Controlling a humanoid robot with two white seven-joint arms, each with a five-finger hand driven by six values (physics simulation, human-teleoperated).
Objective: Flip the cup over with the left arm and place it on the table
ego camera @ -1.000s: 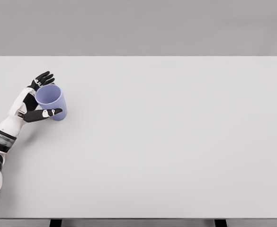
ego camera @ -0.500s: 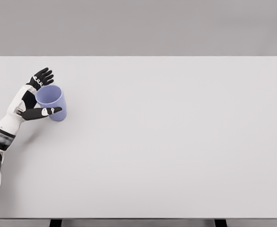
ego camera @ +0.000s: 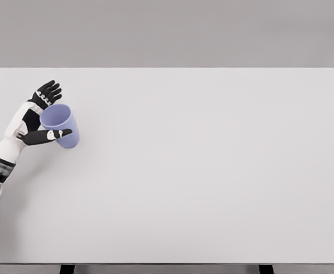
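A plain grey wall (ego camera: 167, 31) stands behind the work surface.

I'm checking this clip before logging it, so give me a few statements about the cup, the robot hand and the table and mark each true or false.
1. The cup is lavender blue. True.
2. The cup sits near the table's right edge. False: it is near the left edge of the table.
3. The left robot hand is at the cup, fingers spread. True.
4. The cup's opening faces down. False: its open mouth shows, tilted up and left.
5. The right arm reaches across the table. False: it is out of view.
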